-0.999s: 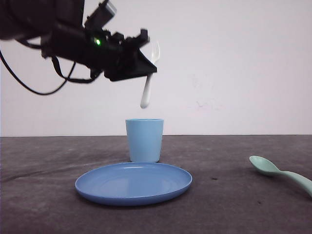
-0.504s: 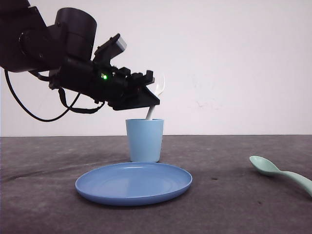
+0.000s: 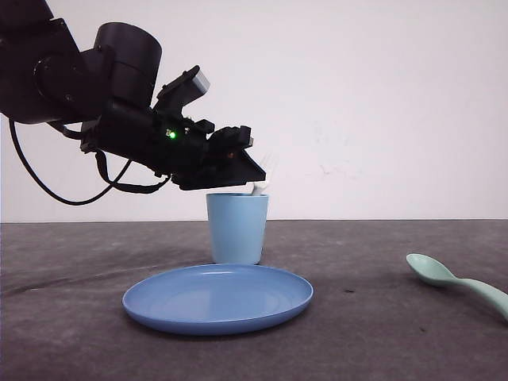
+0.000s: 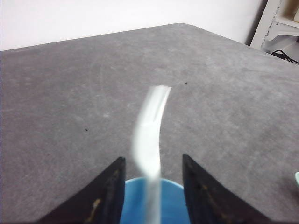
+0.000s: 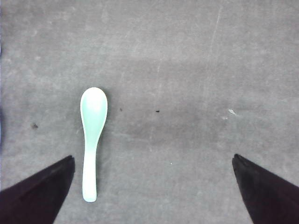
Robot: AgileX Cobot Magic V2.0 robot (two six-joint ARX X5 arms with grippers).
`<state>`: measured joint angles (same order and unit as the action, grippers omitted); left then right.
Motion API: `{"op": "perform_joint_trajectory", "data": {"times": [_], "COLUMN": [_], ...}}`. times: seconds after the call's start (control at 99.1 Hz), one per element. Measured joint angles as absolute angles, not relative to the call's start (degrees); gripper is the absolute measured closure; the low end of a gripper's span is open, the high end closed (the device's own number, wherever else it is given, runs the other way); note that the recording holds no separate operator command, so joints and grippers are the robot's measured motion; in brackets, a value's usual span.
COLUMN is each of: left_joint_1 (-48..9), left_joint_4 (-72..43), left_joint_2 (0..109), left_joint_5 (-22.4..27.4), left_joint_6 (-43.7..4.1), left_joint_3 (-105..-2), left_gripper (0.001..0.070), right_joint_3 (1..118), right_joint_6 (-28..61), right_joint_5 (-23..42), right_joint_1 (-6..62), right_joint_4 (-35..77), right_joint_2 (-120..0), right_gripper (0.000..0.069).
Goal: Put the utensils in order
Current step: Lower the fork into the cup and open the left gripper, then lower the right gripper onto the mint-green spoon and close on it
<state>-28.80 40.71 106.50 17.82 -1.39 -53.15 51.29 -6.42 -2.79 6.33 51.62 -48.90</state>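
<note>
Fork (image 3: 266, 176): handle down in the cup (image 3: 237, 230), tines poking out.
Left gripper (image 3: 252, 178): jaws parted around it (looks released).
Spoon (image 3: 460, 282): on the surface, well right of the cup; right gripper (image 5: 152, 186) hangs wide open above it.

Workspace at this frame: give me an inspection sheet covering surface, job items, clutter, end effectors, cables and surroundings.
Surface: dark grey table, a few small specks.
Job's things: white fork standing in the light blue cup, tines up; mint spoon lying flat on the table, off to the right.
Clutter: blue plate in front of the cup, nothing on it.
End effectors: left end effector above the cup, fingers either side of the fork, contact unclear; right end effector open above the spoon.
Cables: black cable looping under the left arm.
Surroundings: plain white wall.
</note>
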Motion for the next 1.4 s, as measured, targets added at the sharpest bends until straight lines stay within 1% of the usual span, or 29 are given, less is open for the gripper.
{"op": "perform_joint_trajectory", "data": {"times": [0.151,0.313,0.373,0.524,0.726,0.837,0.988,1.079,1.16,1.261,1.402], "left_joint_1": [-28.4,-26.5,-25.2,-21.3,-14.4,-10.9,-7.7,-6.5,-5.9,-5.8,-5.8], "left_joint_4": [35.2,30.7,27.3,14.1,-3.6,-13.5,-26.1,-31.9,-35.9,-39.6,-41.7], "left_joint_2": [102.3,90.4,85.1,73.3,57.5,51.4,46.0,44.3,43.8,43.9,43.9], "left_joint_5": [17.8,17.9,17.9,17.9,17.7,15.1,9.1,7.3,6.1,5.9,5.9], "left_joint_6": [-2.6,-2.8,-3.0,-3.9,-5.4,-5.6,-5.3,-4.8,-3.3,-1.7,-0.8], "left_joint_3": [-53.1,-53.1,-53.1,-53.1,-53.1,-53.1,-53.1,-53.1,-53.1,-53.1,-53.1], "left_gripper": [0.0472,0.0473,0.0474,0.0474,0.0474,0.0474,0.0474,0.0474,0.0474,0.0474,0.0474], "right_joint_3": [51.3,51.3,51.3,51.3,51.3,51.3,51.3,51.3,51.3,51.3,51.3], "right_joint_6": [-6.4,-6.4,-6.4,-6.4,-7.4,-8.0,-8.7,-9.1,-9.3,-9.3,-9.4], "right_joint_5": [-2.8,-3.7,-4.4,-4.4,-3.6,-2.7,-1.0,-0.2,-0.2,-0.2,-0.2], "right_joint_1": [6.3,6.9,7.9,11.6,16.0,18.0,20.1,20.7,20.9,20.9,20.9], "right_joint_4": [51.6,50.6,50.3,48.6,43.1,40.4,37.3,35.5,33.8,31.7,29.6], "right_joint_2": [-48.9,-50.1,-51.4,-56.2,-63.8,-68.1,-73.9,-77.2,-79.9,-82.9,-86.5], "right_gripper": [0.0011,0.0011,0.0011,0.0011,0.0011,0.0011,0.0011,0.0011,0.0011,0.0011,0.0011]}}
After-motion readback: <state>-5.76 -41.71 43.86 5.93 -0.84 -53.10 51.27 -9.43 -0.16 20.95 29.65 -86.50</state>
